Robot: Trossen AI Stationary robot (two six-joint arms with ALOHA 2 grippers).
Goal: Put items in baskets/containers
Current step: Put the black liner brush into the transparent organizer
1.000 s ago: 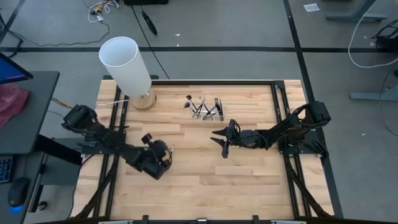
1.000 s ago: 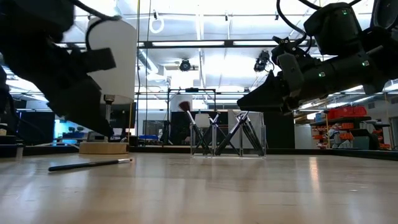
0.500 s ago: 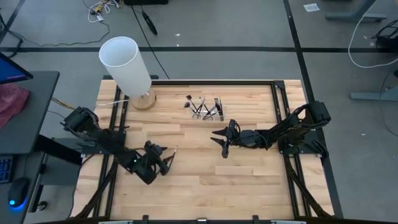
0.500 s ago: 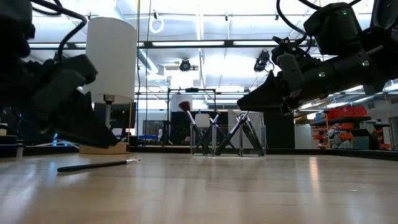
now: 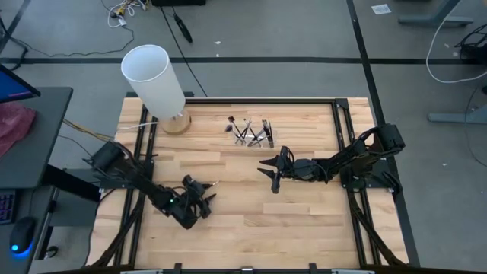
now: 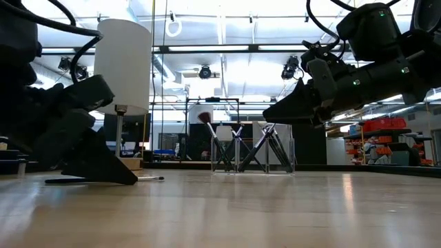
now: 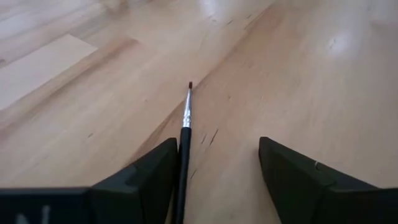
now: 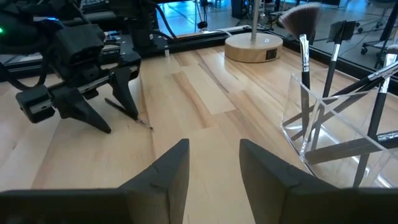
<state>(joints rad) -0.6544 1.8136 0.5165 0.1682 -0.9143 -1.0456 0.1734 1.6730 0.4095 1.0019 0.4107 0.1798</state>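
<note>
A thin dark-handled brush (image 7: 185, 130) lies flat on the wooden table, its small reddish tip pointing away from my left gripper. It also shows in the low view as the brush (image 6: 148, 179). My left gripper (image 5: 201, 199) is open and low at the table, one finger on each side of the brush's handle. The clear holder (image 5: 255, 135) stands at the table's far middle with several brushes leaning in it. My right gripper (image 5: 272, 176) hangs open above the table's middle, nothing between its fingers. My left gripper stands open astride the brush's handle (image 7: 182, 168), its fingers lying along the brush and slanting down from the table's left. The handle runs right beside one finger (image 7: 152, 177); I cannot tell whether they touch. The brush lies flat on the table.
A tall white cylinder on a wooden base (image 5: 156, 80) stands at the far left corner. The clear holder (image 8: 323, 134) is close beyond my right gripper (image 8: 214, 177). Bare wood lies between the two grippers and toward the near edge.
My left gripper has come down to the table over the brush and has opened, so that its fingers now stand on either side of the handle. The brush has stayed lying on the table.
</note>
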